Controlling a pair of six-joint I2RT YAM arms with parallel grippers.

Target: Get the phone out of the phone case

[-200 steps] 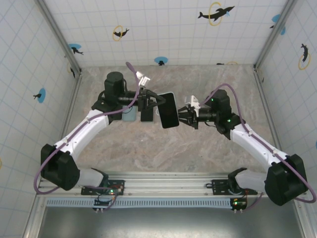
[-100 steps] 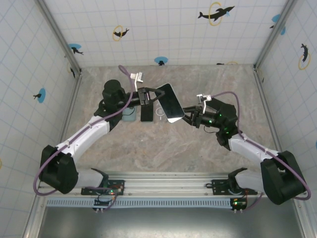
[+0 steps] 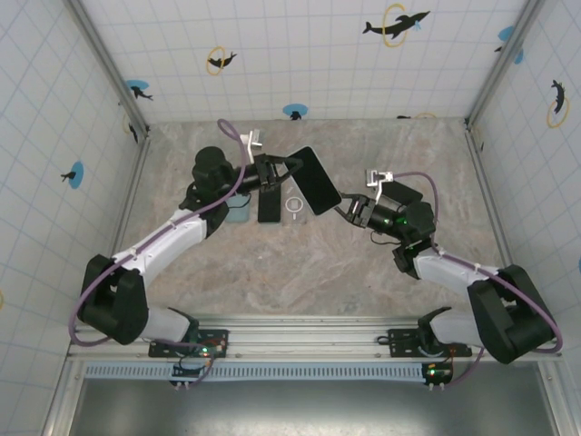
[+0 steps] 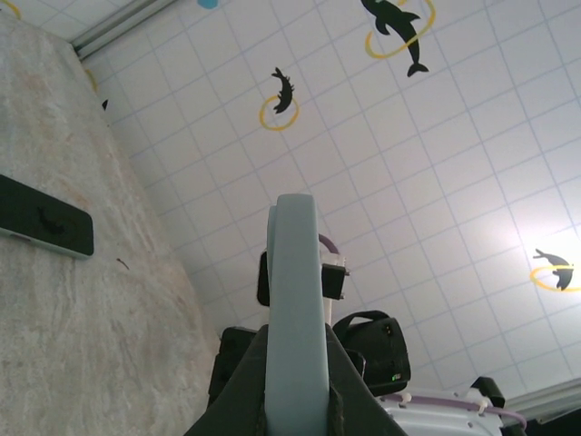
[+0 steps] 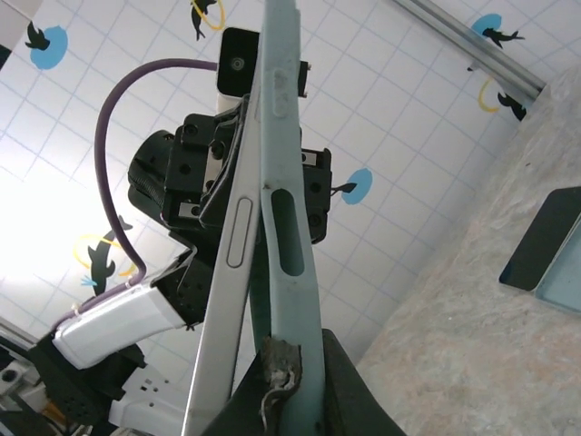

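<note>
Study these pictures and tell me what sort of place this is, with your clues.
Probably a robotics lab test cell: tiled walls with dolphin stickers enclose a marble-patterned table, and two robot arms bolted to a metal rail hold a phone case between them.

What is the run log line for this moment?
left hand: shut on phone case | right hand: shut on phone case | phone: one edge lifted from case

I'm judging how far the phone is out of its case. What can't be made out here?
Right wrist: the phone runs off the bottom edge, the case off the top.
Left wrist: the case, edge-on, hides the phone.
Top: the pair is one dark slab, too small to separate.
</note>
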